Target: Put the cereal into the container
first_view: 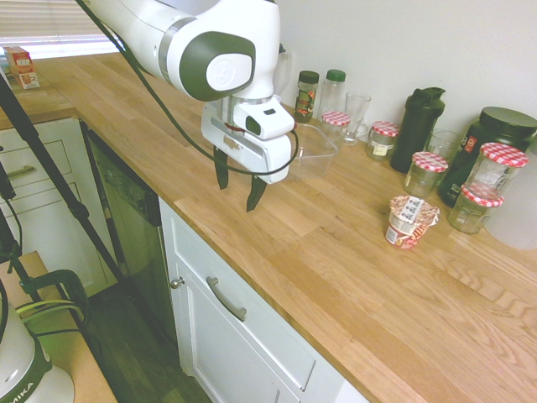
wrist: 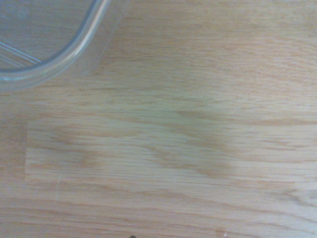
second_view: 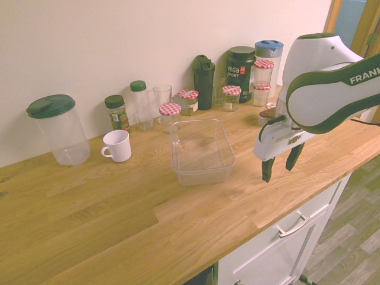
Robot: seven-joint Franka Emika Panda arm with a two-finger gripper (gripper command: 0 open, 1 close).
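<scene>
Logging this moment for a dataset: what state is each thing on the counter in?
Gripper: open, empty, above bare wood.
Cereal cup: upright, foil lid sealed, on the counter.
Container: open, empty.
White mug: upright.
Drinking glass: upright, empty.
Checkered-lid jars: closed.

Container (second_view: 202, 151) on counter (second_view: 107, 202) mid-board; cereal (first_view: 410, 222) on same counter, well apart; gripper (first_view: 237, 186) above bare wood nearer the front edge; mug (second_view: 116, 145) at container's 10 o'clock; jars (second_view: 179, 102) along wall at 12
</scene>
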